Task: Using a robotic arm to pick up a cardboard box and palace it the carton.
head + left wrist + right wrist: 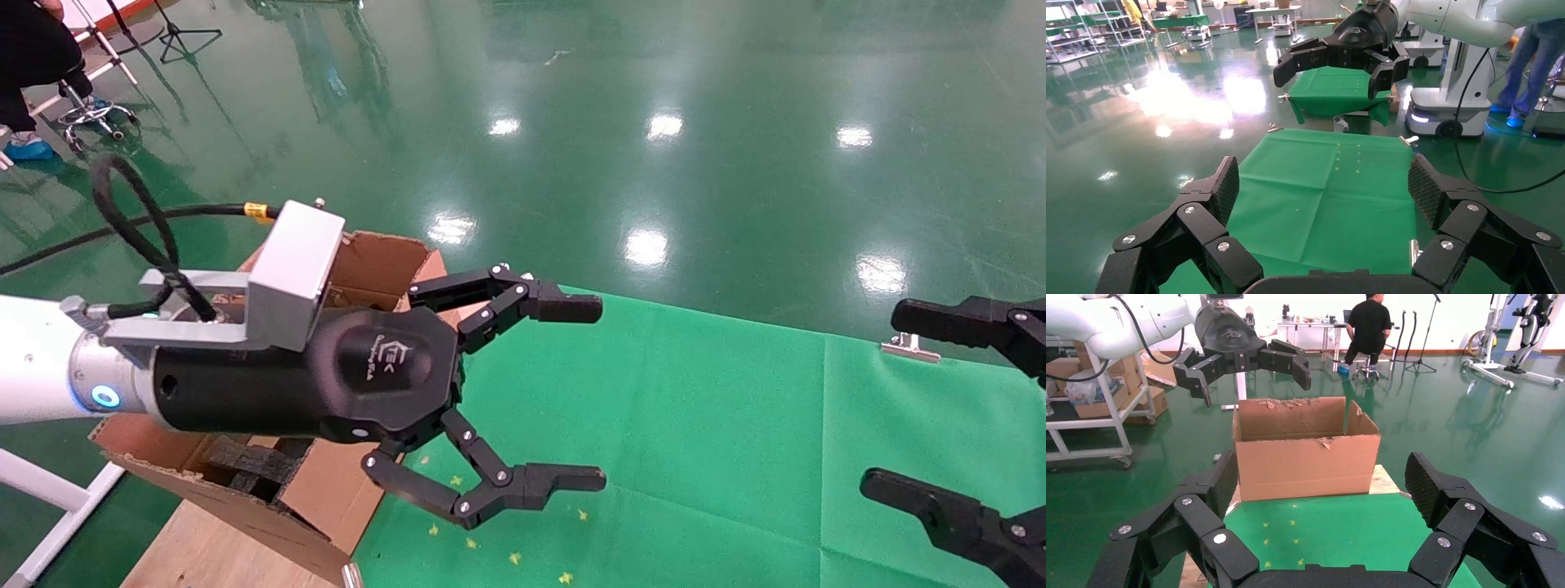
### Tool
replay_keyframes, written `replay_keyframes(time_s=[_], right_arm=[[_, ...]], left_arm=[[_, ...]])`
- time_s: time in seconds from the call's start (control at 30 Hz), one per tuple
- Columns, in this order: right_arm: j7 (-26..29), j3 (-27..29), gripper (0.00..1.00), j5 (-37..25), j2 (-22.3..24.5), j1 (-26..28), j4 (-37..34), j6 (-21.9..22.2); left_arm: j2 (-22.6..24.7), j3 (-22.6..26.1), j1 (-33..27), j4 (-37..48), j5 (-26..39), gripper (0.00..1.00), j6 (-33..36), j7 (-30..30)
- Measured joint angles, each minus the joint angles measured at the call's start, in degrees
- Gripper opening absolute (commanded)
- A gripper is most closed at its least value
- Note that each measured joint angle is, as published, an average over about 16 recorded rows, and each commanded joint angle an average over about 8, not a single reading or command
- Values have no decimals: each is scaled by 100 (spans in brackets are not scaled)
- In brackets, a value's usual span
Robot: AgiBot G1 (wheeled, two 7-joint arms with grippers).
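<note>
My left robotic arm, white with a silver wrist bracket, holds its black gripper (602,394) open and empty, raised above the carton (376,261) and reaching over the edge of the green cloth (719,425). The right wrist view shows this gripper (1242,358) hovering above the carton (1303,456). The carton is large and brown with torn flaps, and dark grey foam (245,469) lies inside. My right gripper (882,398) is open and empty at the right, above the cloth. The small cardboard box is out of view in all views.
The carton stands on a wooden board (204,547) beside the cloth. Metal clips (909,349) hold the cloth's edges. Small yellow marks (515,559) dot the cloth. A seated person (1368,324), a cart with boxes (1095,410) and another robot's base (1444,116) stand on the green floor.
</note>
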Motion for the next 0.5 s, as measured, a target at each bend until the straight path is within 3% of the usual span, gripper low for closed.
replay_keyframes(time_s=[0.5], right_arm=[[0, 0, 100, 0, 0, 0, 0, 0]], left_arm=[[0, 1, -2, 1, 2, 100, 0, 0]])
